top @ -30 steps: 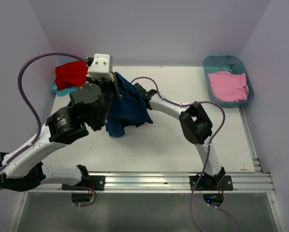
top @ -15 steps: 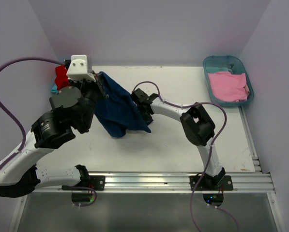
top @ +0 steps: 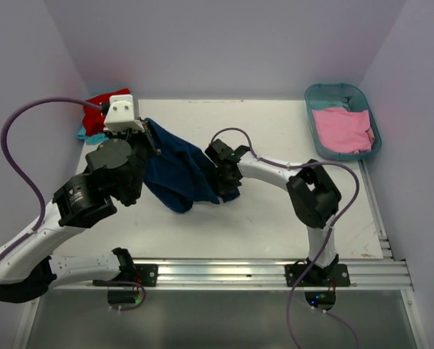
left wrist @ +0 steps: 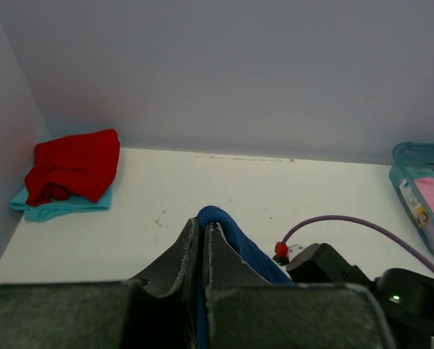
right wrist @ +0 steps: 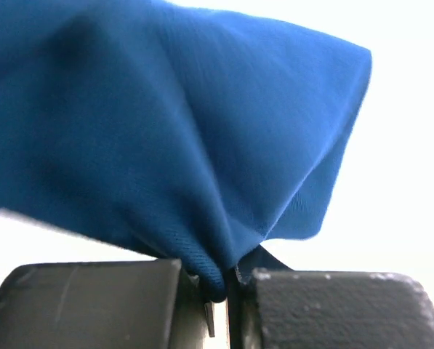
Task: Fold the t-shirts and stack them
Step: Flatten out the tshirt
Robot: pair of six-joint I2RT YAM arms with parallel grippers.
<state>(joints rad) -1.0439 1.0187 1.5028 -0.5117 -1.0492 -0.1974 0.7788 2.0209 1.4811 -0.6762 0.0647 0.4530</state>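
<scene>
A navy blue t-shirt (top: 180,171) hangs bunched between both arms over the middle-left of the table. My left gripper (top: 145,127) is shut on its upper edge; the left wrist view shows a blue fold (left wrist: 215,218) pinched at the fingertips. My right gripper (top: 218,178) is shut on the shirt's right side, with blue cloth (right wrist: 202,145) filling the right wrist view and squeezed between the pads. A red t-shirt (top: 97,116) lies on a teal t-shirt (top: 84,135) in the far left corner. A pink t-shirt (top: 342,129) lies in the tub.
A teal plastic oval tub (top: 326,93) stands at the far right corner. Purple cables loop from both arms, one (top: 20,145) out over the left edge. White walls close the table at the back and sides. A metal rail (top: 224,273) runs along the near edge.
The right gripper has shut on the navy shirt's right side. The left arm swung left and then dropped slightly, dragging the shirt leftward; the right arm moved right and slightly toward the near edge.
</scene>
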